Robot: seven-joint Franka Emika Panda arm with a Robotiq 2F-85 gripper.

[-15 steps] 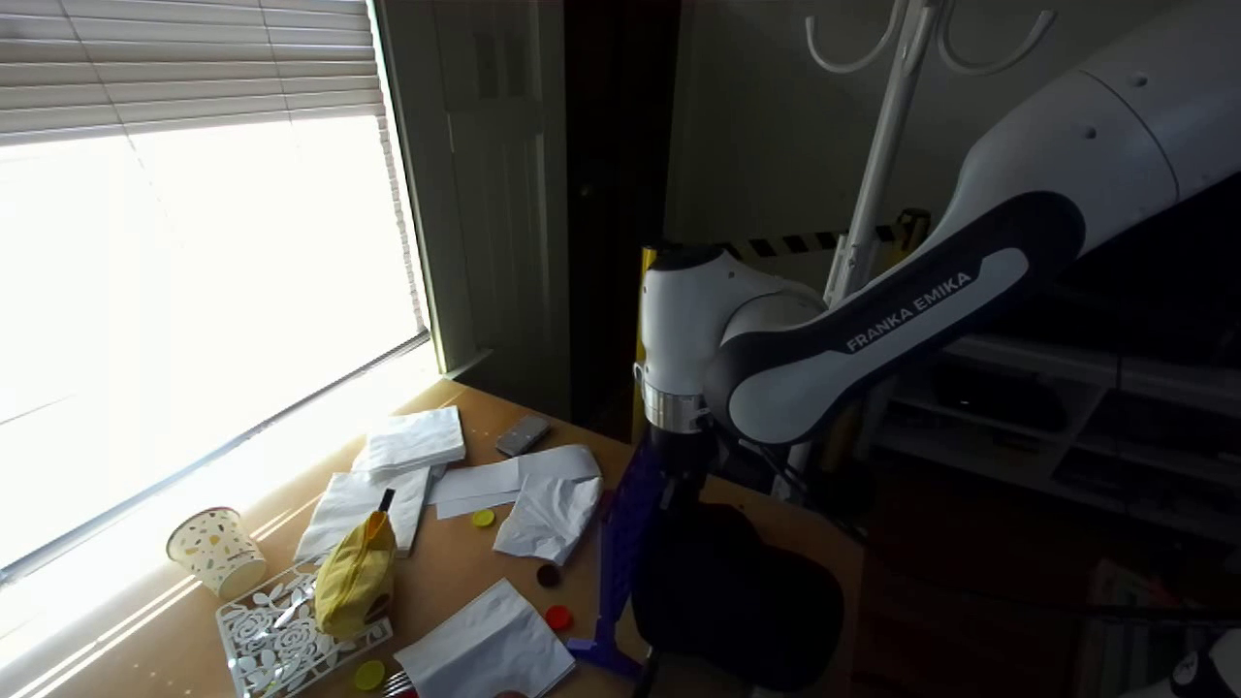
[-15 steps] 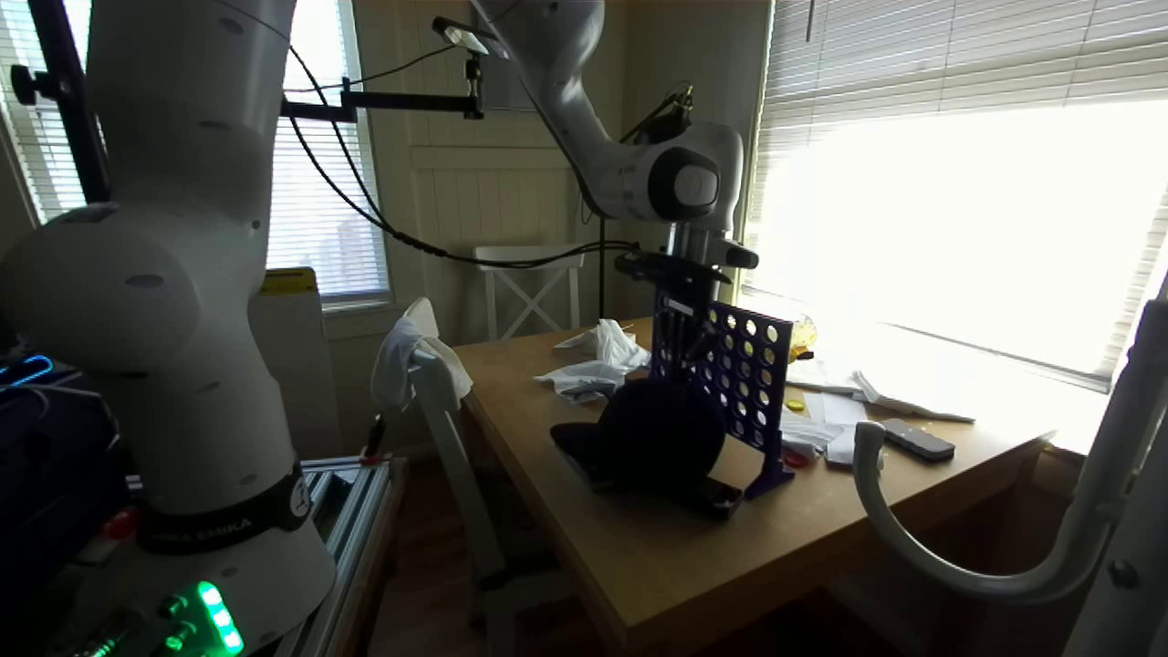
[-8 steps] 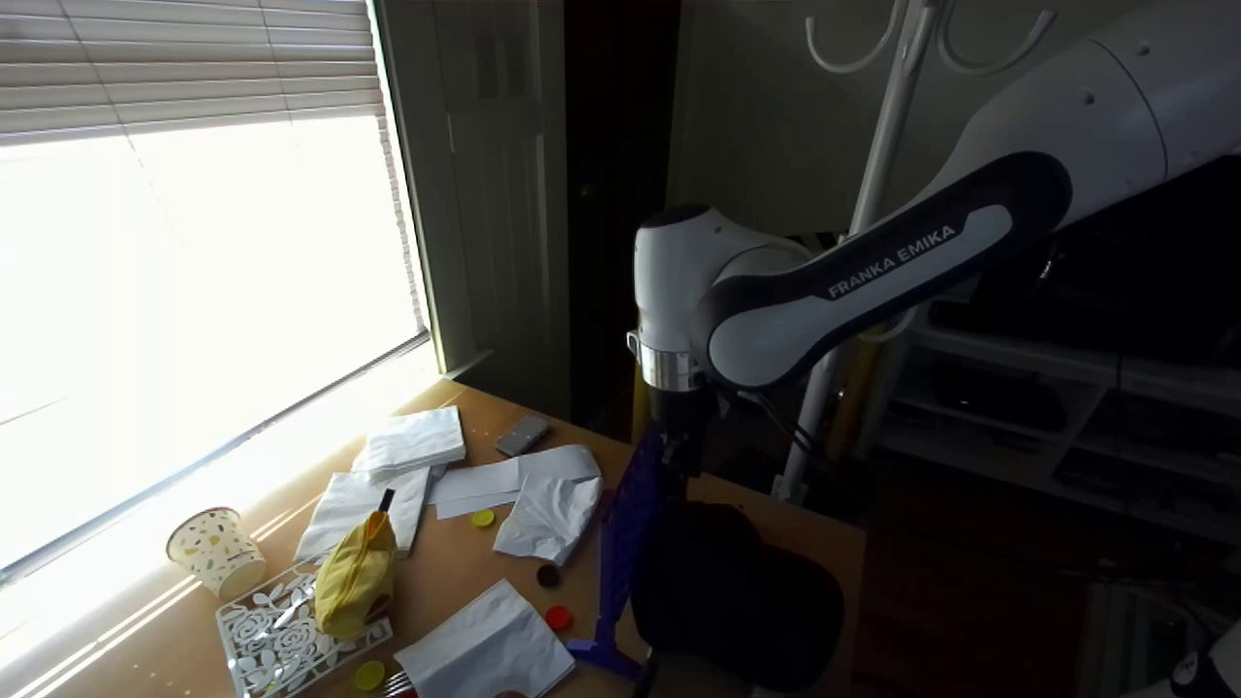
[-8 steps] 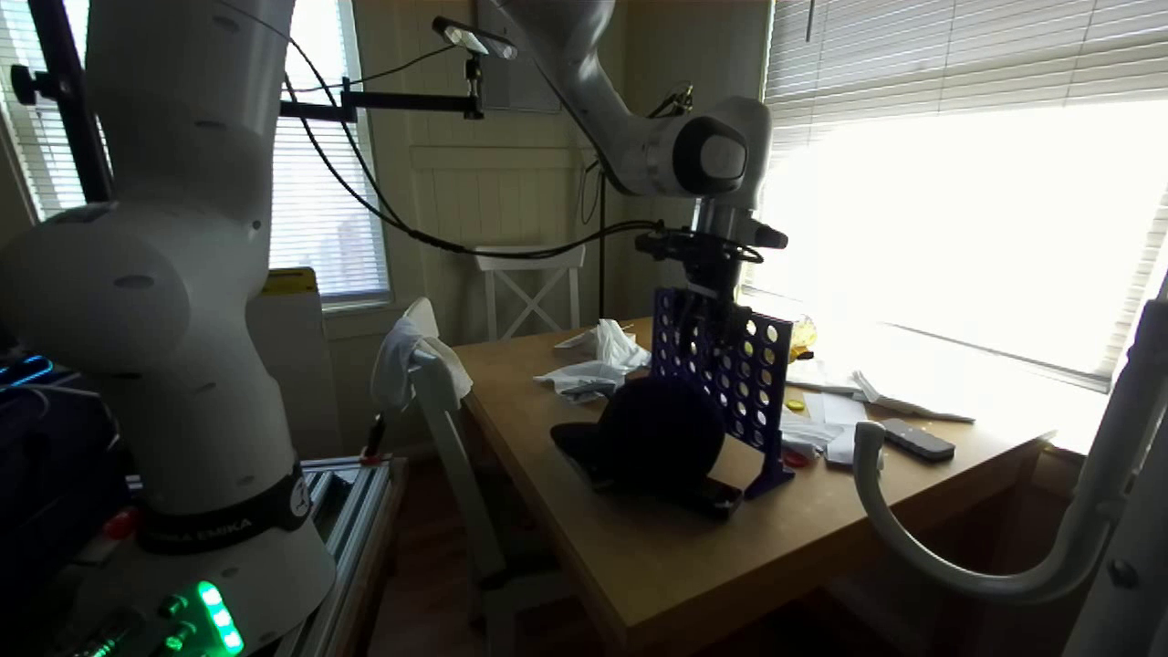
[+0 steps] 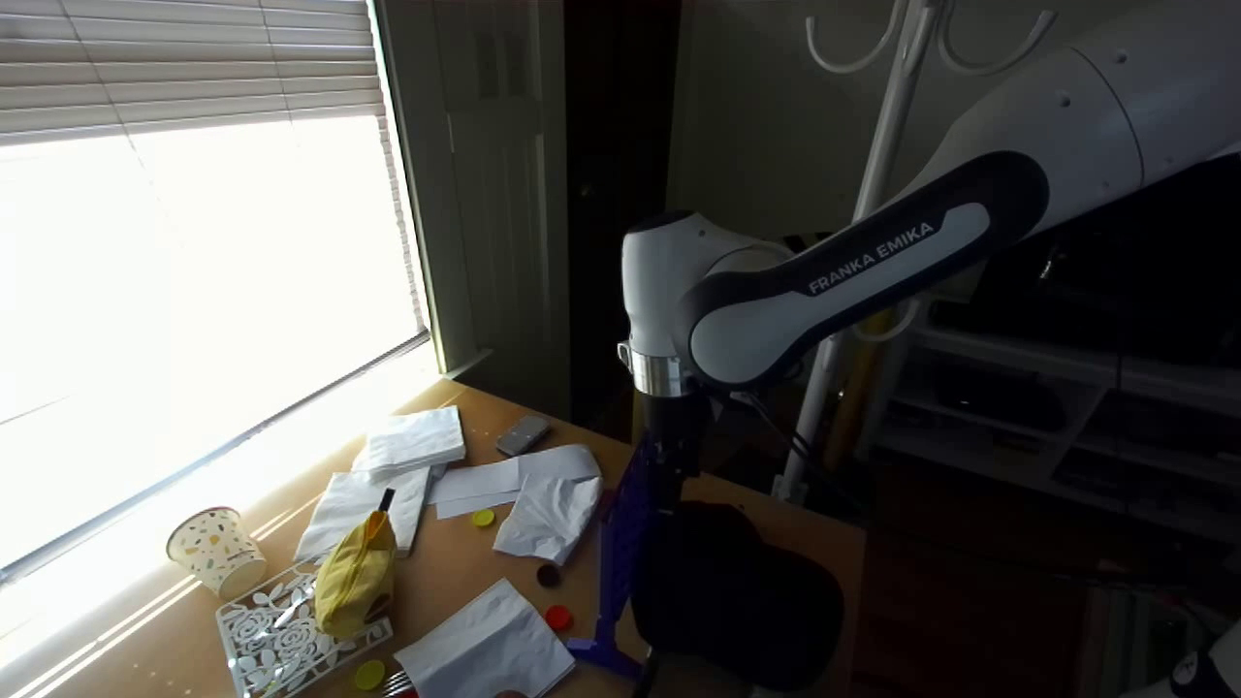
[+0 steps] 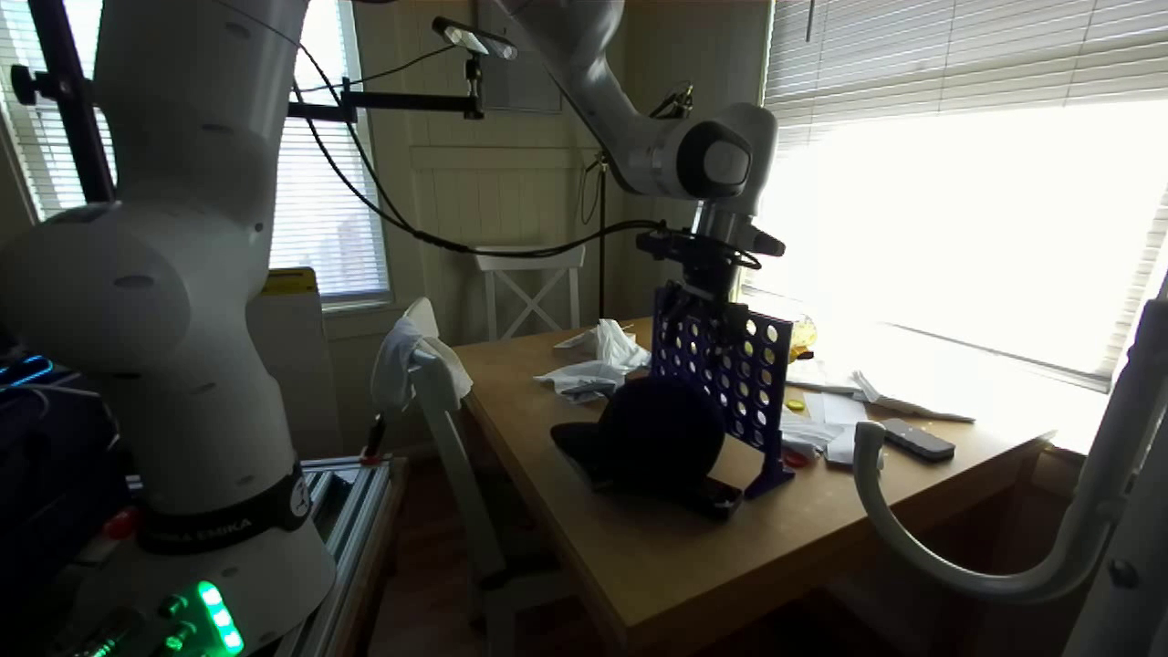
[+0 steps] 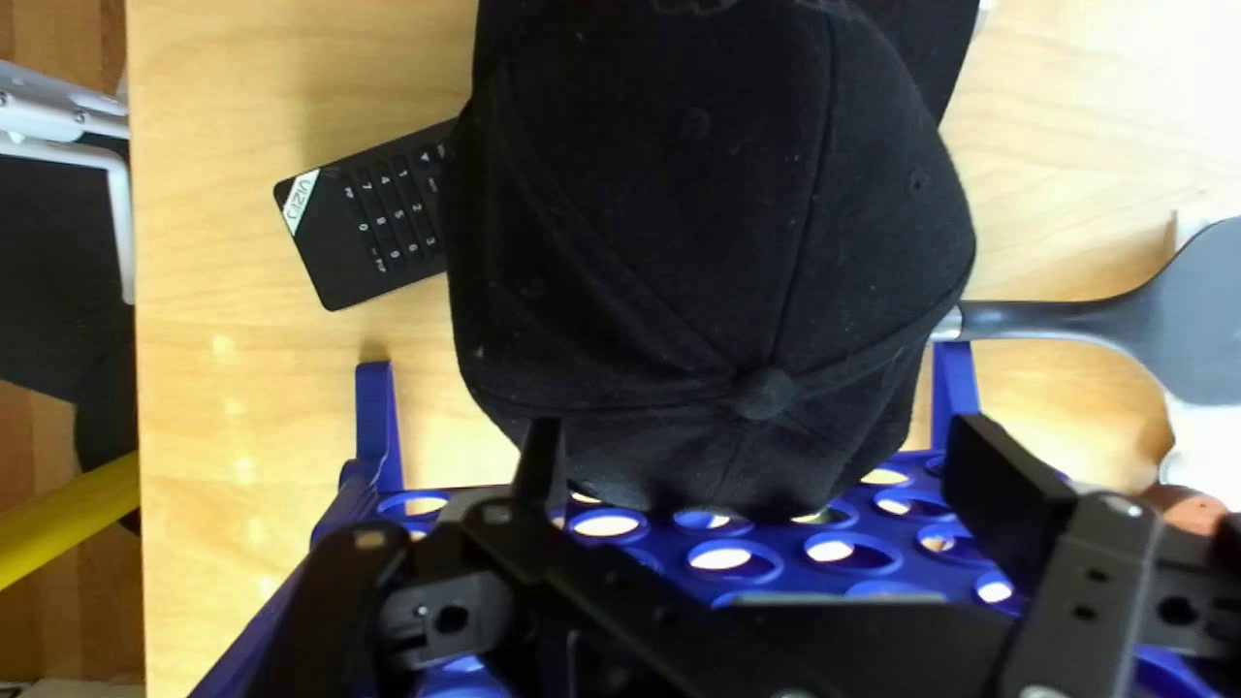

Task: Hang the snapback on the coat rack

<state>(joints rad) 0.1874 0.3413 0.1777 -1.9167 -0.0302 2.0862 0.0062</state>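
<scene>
The black snapback (image 7: 717, 213) rests on the wooden table against or close beside the blue grid board, as both exterior views also show (snapback (image 5: 737, 591), snapback (image 6: 652, 433)). My gripper (image 7: 771, 475) stands wide open, its two fingers far apart with nothing held between them. In an exterior view the gripper (image 6: 701, 333) hovers above the cap's crown, in front of the board, with a gap below it. The white coat rack (image 5: 884, 155) rises behind the arm, bare hooks at its top; one curved hook of the coat rack (image 6: 958, 570) shows large at lower right.
The upright blue grid board (image 6: 739, 374) stands right beside the cap. A black remote (image 7: 373, 228) lies partly under the cap, and a spatula (image 7: 1193, 305) is on its other side. Napkins (image 5: 485, 645), a patterned cup (image 5: 218, 553) and a yellow pouch (image 5: 354, 582) occupy the window side.
The gripper has lifted off the top of the cap and shifted slightly toward the window, and its fingers have spread. The cap has stayed in place.
</scene>
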